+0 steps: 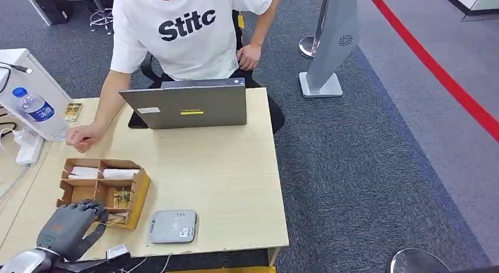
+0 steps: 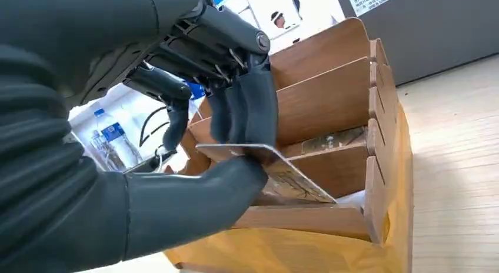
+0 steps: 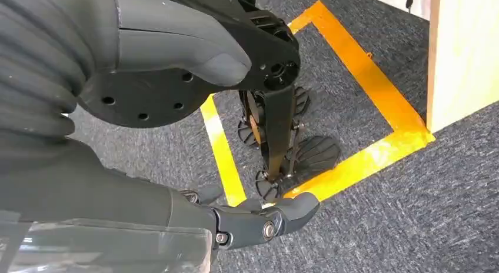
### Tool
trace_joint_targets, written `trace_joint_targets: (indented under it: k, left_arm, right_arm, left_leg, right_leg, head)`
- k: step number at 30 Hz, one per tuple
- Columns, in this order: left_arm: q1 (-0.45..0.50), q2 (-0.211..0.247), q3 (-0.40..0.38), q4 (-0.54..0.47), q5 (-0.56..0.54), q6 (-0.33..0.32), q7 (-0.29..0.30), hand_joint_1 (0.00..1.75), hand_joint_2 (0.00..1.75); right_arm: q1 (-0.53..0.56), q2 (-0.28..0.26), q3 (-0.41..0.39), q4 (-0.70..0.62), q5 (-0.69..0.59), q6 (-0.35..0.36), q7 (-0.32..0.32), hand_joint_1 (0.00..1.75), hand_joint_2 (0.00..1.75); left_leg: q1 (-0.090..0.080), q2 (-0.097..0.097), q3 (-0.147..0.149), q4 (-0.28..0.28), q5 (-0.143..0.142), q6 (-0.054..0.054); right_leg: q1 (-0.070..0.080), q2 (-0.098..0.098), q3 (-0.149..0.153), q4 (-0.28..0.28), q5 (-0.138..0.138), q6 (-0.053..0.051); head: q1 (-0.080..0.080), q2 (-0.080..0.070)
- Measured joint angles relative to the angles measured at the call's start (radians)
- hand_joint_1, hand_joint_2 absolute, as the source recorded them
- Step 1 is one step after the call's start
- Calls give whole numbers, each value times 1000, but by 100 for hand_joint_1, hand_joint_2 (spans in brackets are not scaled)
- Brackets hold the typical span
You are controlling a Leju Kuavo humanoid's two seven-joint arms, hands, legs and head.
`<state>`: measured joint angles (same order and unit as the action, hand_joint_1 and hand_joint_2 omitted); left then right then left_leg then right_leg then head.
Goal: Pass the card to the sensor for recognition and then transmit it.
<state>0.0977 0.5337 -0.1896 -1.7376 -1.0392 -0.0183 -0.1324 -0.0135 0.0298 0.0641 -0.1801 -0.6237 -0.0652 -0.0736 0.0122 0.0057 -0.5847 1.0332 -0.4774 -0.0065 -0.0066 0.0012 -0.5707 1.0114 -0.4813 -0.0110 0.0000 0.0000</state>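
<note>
Card (image 2: 268, 167) pinched flat between the thumb and dark fingers (image 2: 247, 108) of the left hand (image 1: 70, 226), right over the near part of the wooden box (image 1: 141, 196). Another card lying in the box. Grey sensor (image 1: 172, 226) lying just beside the box, on the table (image 1: 235, 185). Laptop (image 1: 188, 105) at the far side, with a person (image 1: 188, 32) sitting behind it, one hand (image 1: 82, 137) resting on the table. Water bottle (image 1: 34, 108) off to the left. Right hand (image 3: 259, 217) hanging low over the grey carpet (image 3: 412, 214) and yellow tape (image 3: 365, 161), holding nothing, fingers open.
</note>
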Motion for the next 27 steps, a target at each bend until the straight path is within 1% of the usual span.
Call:
trace_joint_targets:
  k: [6, 8, 11, 13, 16, 20, 21, 23, 25, 27]
  left_arm:
    - [0, 8, 0, -6, 8, -17, 0, 175, 175]
    - [3, 14, 0, -8, 16, -36, 4, 175, 175]
    - [7, 27, 0, -8, 38, -87, 15, 175, 175]
    - [8, 38, 1, -8, 45, -104, 28, 175, 175]
    - [6, 32, 4, 2, 31, -56, 33, 175, 175]
    - [-16, -1, 23, 3, 25, 37, 31, 175, 175]
    - [-25, -11, 32, -2, 26, 52, 31, 175, 175]
    - [-39, -31, 50, -18, 30, 77, 34, 175, 175]
    - [-52, -48, 64, -31, 33, 89, 38, 175, 175]
    - [-52, -48, 64, -31, 33, 89, 38, 175, 175]
  right_arm:
    - [0, 0, 0, 0, 2, 1, 2, 0, 175]
    - [0, 0, 0, 0, 2, 1, 2, 0, 175]
    - [0, 0, 0, 0, 4, 2, 7, 0, 175]
    - [0, 0, 0, 0, 10, 3, 10, 0, 175]
    - [-1, 0, 0, 0, 18, 3, 14, 0, 175]
    - [-1, 0, 0, 0, 18, 0, 4, 0, 175]
    - [-1, 1, 0, 0, 18, 0, 3, 0, 175]
    - [-1, 2, 0, 0, 18, -2, -2, 0, 175]
    - [-1, 2, -1, 0, 18, -3, -2, 0, 175]
    - [-1, 2, -1, 0, 18, -3, -2, 0, 175]
  left_leg:
    - [0, 0, 0, 0, 0, 0]
    - [0, 0, 0, 0, 0, 0]
    - [0, 0, 0, 0, 0, 0]
    - [0, 0, 0, 0, 0, 0]
    - [0, 0, 0, 0, 0, 0]
    - [0, 0, 0, 0, 0, 0]
    - [0, 0, 0, 0, 0, 0]
    - [0, 0, 0, 0, 0, 0]
    - [0, 0, 0, 0, 0, 0]
    - [0, 0, 0, 0, 0, 0]
  right_leg:
    - [0, 0, 0, 0, 0, 0]
    - [0, 0, 0, 0, 0, 0]
    - [0, 0, 0, 0, 0, 0]
    - [0, 0, 0, 0, 0, 0]
    - [0, 0, 0, 0, 0, 0]
    - [0, 0, 0, 0, 0, 0]
    - [0, 0, 0, 0, 0, 0]
    - [0, 0, 0, 0, 0, 0]
    - [0, 0, 0, 0, 0, 0]
    - [0, 0, 0, 0, 0, 0]
  head:
    - [0, 0]
    - [0, 0]
    - [0, 0]
    - [0, 0]
    - [0, 0]
    - [0, 0]
    - [0, 0]
    - [0, 0]
    - [0, 0]
    - [0, 0]
